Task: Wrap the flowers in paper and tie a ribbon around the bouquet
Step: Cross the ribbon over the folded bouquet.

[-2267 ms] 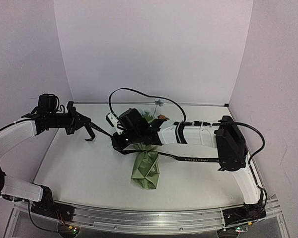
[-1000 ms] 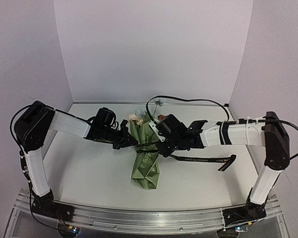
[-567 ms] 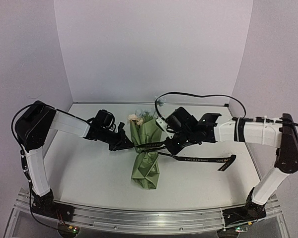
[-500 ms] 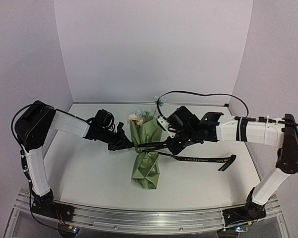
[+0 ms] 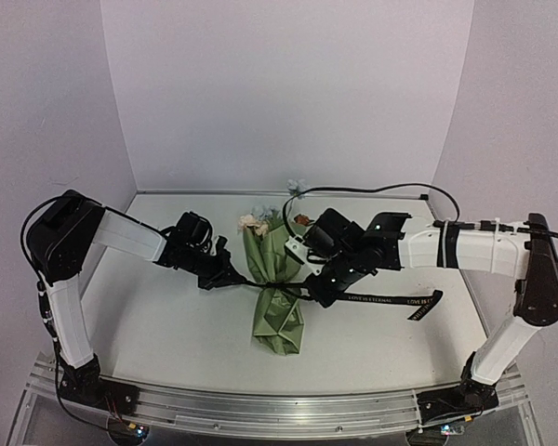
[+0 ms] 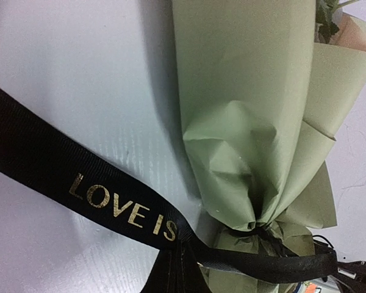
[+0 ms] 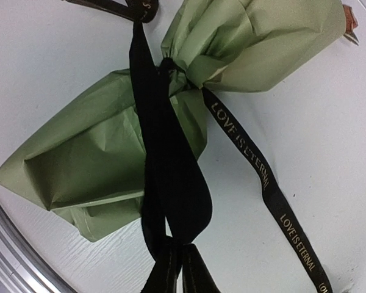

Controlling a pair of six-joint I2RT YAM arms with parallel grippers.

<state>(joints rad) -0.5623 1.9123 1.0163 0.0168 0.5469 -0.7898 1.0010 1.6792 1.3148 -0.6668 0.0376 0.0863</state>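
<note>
Bouquet (image 5: 277, 279) lies on desk (image 5: 167, 321) between both tools, long axis near-to-far. Ribbon (image 5: 372, 299) cinches its waist. Left tool (image 5: 227, 277) clamps ribbon at left, right tool (image 5: 316, 287) at right, equally near.

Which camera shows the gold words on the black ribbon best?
The right wrist view: the ribbon has its loose tail flat there, so LOVE IS ETERNAL reads whole. The left wrist view shows only LOVE IS, very big. In the top view the letters are tiny and hard to read.
</note>
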